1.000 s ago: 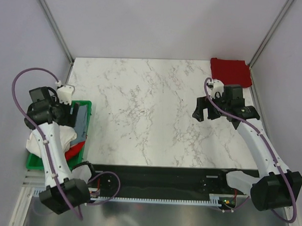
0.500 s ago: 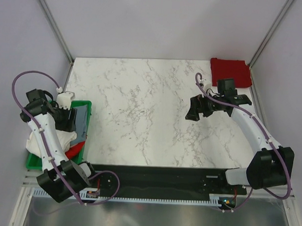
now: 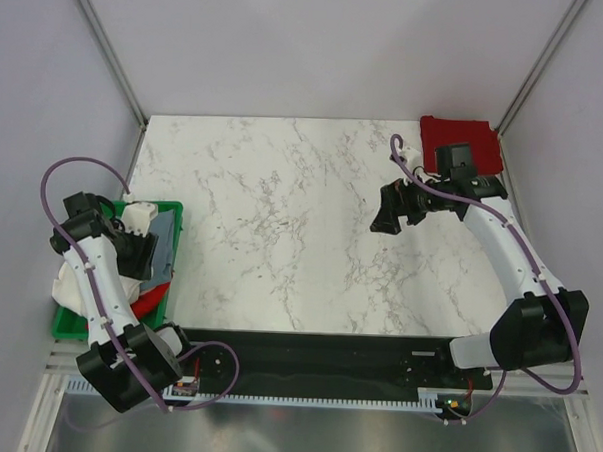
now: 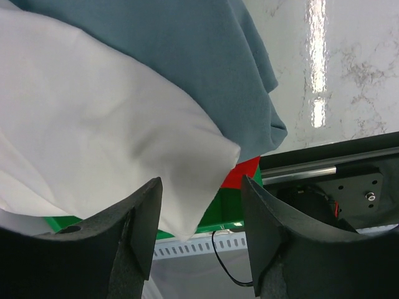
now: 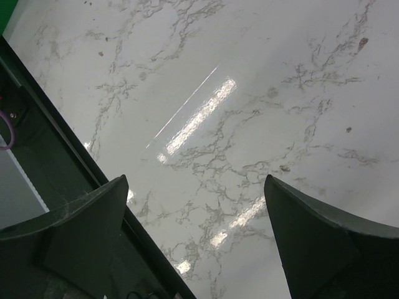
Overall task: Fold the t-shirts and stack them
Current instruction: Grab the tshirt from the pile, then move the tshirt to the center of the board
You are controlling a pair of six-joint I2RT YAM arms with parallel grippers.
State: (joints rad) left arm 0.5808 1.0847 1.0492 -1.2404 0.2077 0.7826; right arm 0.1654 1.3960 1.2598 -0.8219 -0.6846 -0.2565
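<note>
Shirts (image 3: 160, 255) heaped in crate (image 3: 69, 324) at table's (image 3: 282, 205) left edge: white (image 4: 93, 124) against grey-blue (image 4: 187, 56), which lies long near-to-far (crumpled). Left gripper (image 4: 201, 187) spread around white's corner, ungripped. Right gripper (image 5: 196, 180) spread wide above table.

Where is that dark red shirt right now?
In the overhead view, the dark red shirt lies folded at the table's far right corner, just beyond the right arm.
</note>
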